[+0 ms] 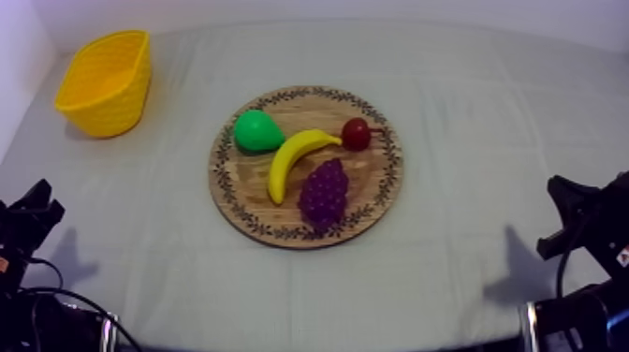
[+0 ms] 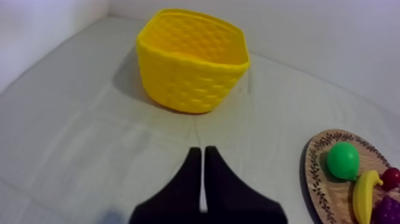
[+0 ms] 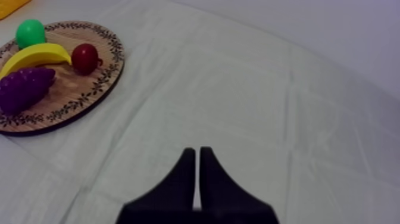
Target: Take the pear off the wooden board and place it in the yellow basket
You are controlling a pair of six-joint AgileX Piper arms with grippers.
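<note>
the green toy pear [image 1: 257, 131] lies on the round wooden board [image 1: 370, 183], at the edge nearest the yellow woven basket [image 1: 105, 82], beside the yellow banana [image 1: 292, 159]. your left hand [image 2: 203, 149] and right hand [image 3: 197, 150] are closed, empty. open the left hand, then grip the pear's broad body, clear of the banana.

The basket [image 1: 105, 82] is bright yellow with a woven dimple pattern. The board [image 1: 245, 178] is brown wood grain, its rim ringed by dark leafy vines. The pear [image 1: 255, 131] is green, the banana [image 1: 292, 157] yellow, the grapes [image 1: 324, 192] purple and the small red fruit [image 1: 356, 134] dark red. The cloth [image 1: 468, 140] is grey-white. The left gripper [image 2: 202, 154] and right gripper [image 3: 197, 152] are black.
</note>
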